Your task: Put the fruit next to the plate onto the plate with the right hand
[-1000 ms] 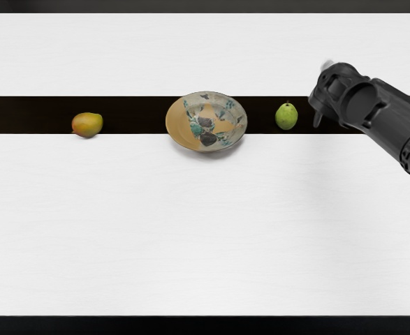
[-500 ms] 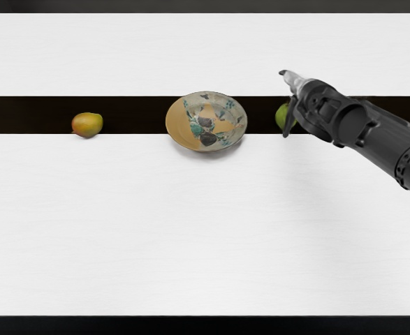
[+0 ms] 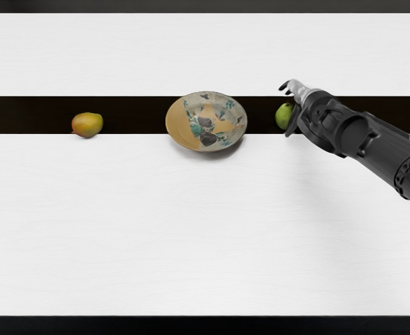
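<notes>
Plate [image 3: 172,120] empty so far; your right hand [image 3: 297,106] is at the green fruit [image 3: 283,116] nearer the table [image 3: 205,230]'s right edge, grip can't tell, lift & place left to do.

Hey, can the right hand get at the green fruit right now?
Probably yes. The right hand is right at the green fruit, partly covering it, with nothing between them. The plate sits apart on the fruit's other side.
</notes>
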`<action>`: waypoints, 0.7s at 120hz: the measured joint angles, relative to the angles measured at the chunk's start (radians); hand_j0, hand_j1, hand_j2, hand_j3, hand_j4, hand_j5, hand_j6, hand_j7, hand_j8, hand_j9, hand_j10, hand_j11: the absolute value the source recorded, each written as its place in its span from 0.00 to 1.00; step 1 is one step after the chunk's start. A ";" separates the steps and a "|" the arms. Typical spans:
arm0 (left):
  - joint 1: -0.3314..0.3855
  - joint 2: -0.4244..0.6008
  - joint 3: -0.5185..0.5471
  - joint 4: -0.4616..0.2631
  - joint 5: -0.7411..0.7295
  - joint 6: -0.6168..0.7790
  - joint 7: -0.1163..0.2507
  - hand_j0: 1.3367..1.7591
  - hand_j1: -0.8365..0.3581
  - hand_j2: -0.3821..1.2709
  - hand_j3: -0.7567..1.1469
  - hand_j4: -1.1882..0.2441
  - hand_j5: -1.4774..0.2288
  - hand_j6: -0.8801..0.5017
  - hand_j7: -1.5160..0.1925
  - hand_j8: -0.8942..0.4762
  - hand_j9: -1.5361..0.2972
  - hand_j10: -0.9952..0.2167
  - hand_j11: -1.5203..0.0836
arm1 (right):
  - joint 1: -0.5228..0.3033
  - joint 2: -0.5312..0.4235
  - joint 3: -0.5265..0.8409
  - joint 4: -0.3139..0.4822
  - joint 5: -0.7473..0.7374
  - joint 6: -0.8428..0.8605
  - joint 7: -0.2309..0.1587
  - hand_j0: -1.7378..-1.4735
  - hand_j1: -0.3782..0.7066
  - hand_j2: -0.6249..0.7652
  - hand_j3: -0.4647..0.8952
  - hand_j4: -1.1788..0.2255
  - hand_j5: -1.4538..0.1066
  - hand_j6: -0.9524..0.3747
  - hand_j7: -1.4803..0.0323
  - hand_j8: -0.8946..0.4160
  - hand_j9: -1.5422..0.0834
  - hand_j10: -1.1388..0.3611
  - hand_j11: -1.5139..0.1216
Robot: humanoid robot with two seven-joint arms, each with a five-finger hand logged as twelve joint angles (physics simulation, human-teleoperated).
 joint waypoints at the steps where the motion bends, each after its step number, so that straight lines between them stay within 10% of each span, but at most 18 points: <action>1: 0.000 0.000 0.000 0.000 0.000 0.000 0.000 0.76 0.99 0.23 0.40 0.83 0.87 0.64 0.89 0.65 0.84 0.82 0.95 | 0.000 0.000 0.000 -0.001 0.000 0.000 0.000 0.30 0.28 0.42 0.34 0.68 0.74 0.54 0.78 0.51 0.77 0.61 0.74; 84: 0.000 0.000 0.000 0.000 0.000 0.000 0.000 0.76 0.99 0.23 0.40 0.83 0.87 0.64 0.89 0.65 0.84 0.82 0.95 | -0.025 0.000 -0.001 -0.013 0.002 -0.003 0.033 0.30 0.35 0.41 0.34 0.63 0.68 0.49 0.72 0.45 0.71 0.56 0.69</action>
